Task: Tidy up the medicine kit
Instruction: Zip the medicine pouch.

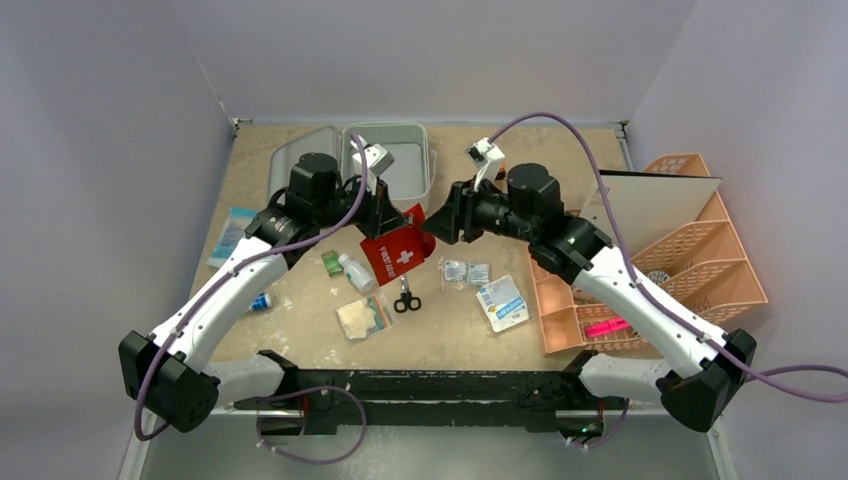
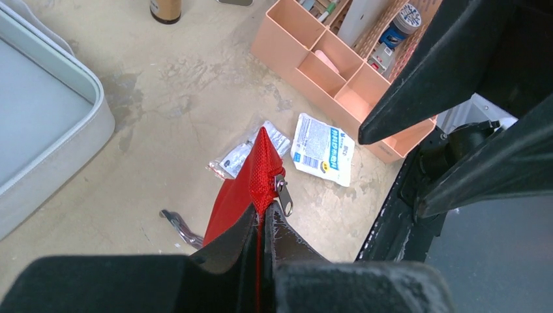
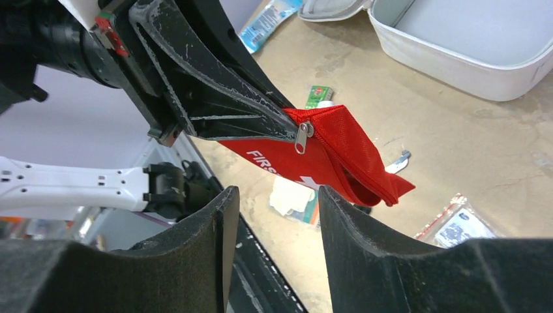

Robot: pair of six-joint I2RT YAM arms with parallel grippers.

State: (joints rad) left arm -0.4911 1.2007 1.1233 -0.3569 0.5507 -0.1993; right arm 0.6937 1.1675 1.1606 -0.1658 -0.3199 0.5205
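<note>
The medicine kit [image 1: 428, 165] lies open at the back of the table, its white tray bare and its lid [image 1: 300, 160] flat to the left; it also shows as the kit [image 2: 39, 130] and the kit [image 3: 456, 59]. My left gripper [image 1: 392, 232] is shut on a corner of a red first-aid pouch [image 1: 398, 252] and holds it above the table. In the left wrist view the left gripper [image 2: 266, 218] pinches the pouch [image 2: 241, 195] beside its zipper pull [image 2: 283, 194]. My right gripper [image 3: 277, 195] stands open just short of the pouch [image 3: 326, 156], nothing between its fingers.
Under the pouch lie scissors [image 1: 406, 298], a white bottle [image 1: 356, 271], a green box [image 1: 330, 262] and a gauze packet [image 1: 362, 317]. Blister packs [image 1: 466, 271] and a white sachet [image 1: 502, 302] lie to the right. A peach organizer [image 1: 660, 270] fills the right side.
</note>
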